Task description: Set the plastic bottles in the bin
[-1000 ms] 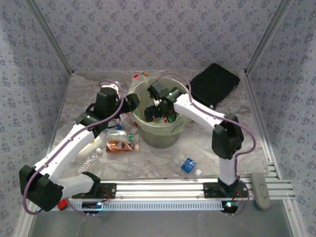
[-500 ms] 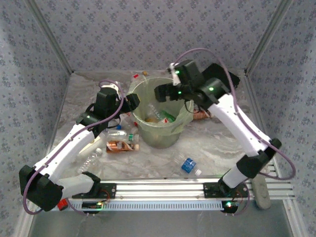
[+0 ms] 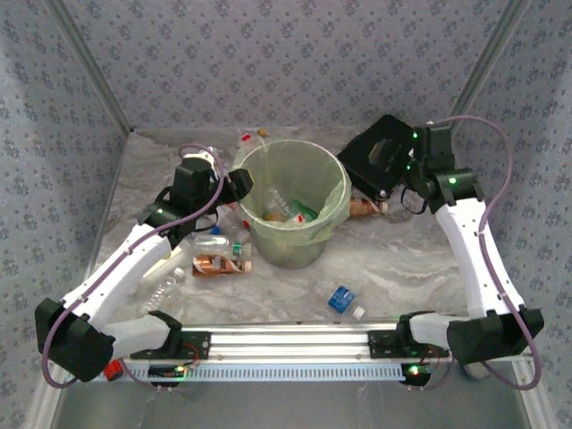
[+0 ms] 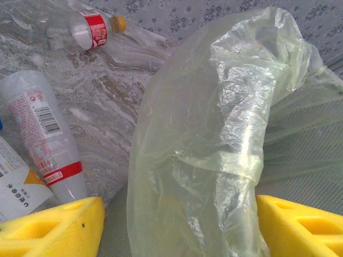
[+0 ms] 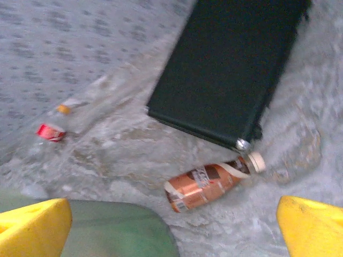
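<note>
Bottle flat, cap toward black box; R fingers apart, L fingers straddle bin rim.

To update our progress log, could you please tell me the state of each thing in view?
Round pale-green translucent bin: upright, bag-lined, bottles inside.
Left gripper: jaws part open astride the bin's rim.
Right gripper: jaws wide open, empty.
Flat black box: lying flat on the table.
Orange-labelled clear plastic bottle: capped, lying beside the box.
Blue-labelled clear plastic bottle: lying on the table.
</note>
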{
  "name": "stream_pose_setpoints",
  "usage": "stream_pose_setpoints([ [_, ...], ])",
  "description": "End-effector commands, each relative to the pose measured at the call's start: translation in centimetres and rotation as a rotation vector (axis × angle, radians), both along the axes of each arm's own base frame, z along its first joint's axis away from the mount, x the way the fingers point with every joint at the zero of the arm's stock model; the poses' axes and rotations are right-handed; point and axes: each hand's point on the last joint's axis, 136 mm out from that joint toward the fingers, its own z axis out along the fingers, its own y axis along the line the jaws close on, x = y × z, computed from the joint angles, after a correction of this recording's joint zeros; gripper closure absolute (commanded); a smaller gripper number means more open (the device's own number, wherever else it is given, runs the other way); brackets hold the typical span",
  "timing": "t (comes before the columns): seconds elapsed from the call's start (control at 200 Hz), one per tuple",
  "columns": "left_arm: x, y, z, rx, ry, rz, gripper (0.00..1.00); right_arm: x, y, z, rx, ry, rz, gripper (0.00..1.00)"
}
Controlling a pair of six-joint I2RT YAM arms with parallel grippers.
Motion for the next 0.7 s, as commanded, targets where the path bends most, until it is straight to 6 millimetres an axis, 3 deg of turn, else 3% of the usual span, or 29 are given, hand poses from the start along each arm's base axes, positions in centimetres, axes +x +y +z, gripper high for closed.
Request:
stream_pose_setpoints([
  [0.0, 0.0, 0.2, -0.9, 0.040, 0.033, 0.001, 0.27, 0.4, -0.9, -3.9, 0.140, 0.083, -0.176, 0.00],
  [0.145, 0.0, 0.4, -1.1, 0.047, 0.035, 0.008, 0.27, 1.0, -0.8, -7.9, 0.229, 0.147, -0.272, 0.00],
  [0.155, 0.0, 0.4, -1.1, 0.047, 0.036, 0.009, 0.27, 0.7, -0.7, -9.0, 0.232, 0.168, -0.281, 0.00],
  [0.205, 0.1, 0.4, -1.2, 0.048, 0.039, 0.012, 0.27, 0.6, -0.7, -11.0, 0.270, 0.196, -0.326, 0.00],
  [0.35, 0.3, 0.3, -1.3, 0.040, 0.035, 0.013, 0.27, 2.0, -0.8, -14.9, 0.356, 0.200, -0.452, 0.00],
  [0.525, 0.3, 0.3, -1.2, 0.037, 0.036, 0.018, 0.27, 3.0, 0.6, -18.3, 0.379, 0.259, -0.496, 0.00],
  [0.695, 0.4, 0.3, -1.6, 0.042, 0.041, 0.020, 0.27, 4.3, 2.0, -20.1, 0.358, 0.284, -0.472, 0.00],
])
